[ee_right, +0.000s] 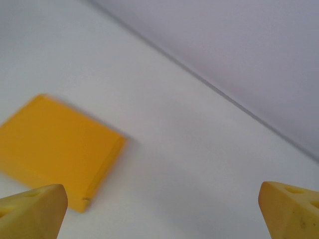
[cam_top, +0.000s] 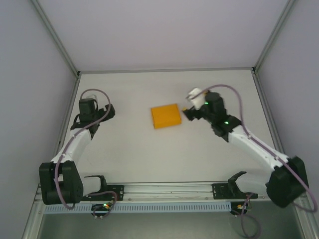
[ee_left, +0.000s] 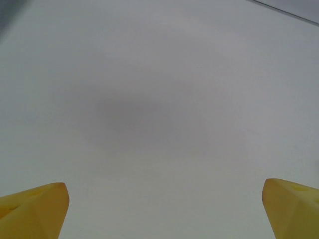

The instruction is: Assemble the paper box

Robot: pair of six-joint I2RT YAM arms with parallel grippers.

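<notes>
Orange paper box (cam_top: 165, 115) sits on table (cam_top: 129, 149), clear of its edges; left and right jaws gape open.

The paper box (ee_right: 55, 149) is being cropped at the left edge and blurred; fingertips (ee_right: 35, 209) of the right pincer (ee_right: 160, 211) are being cropped below.

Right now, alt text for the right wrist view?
A flat orange paper box lies on the white table, left of centre. The right claw is open and empty, its yellow fingertips at the bottom corners; a grey wall runs across the upper right.
</notes>
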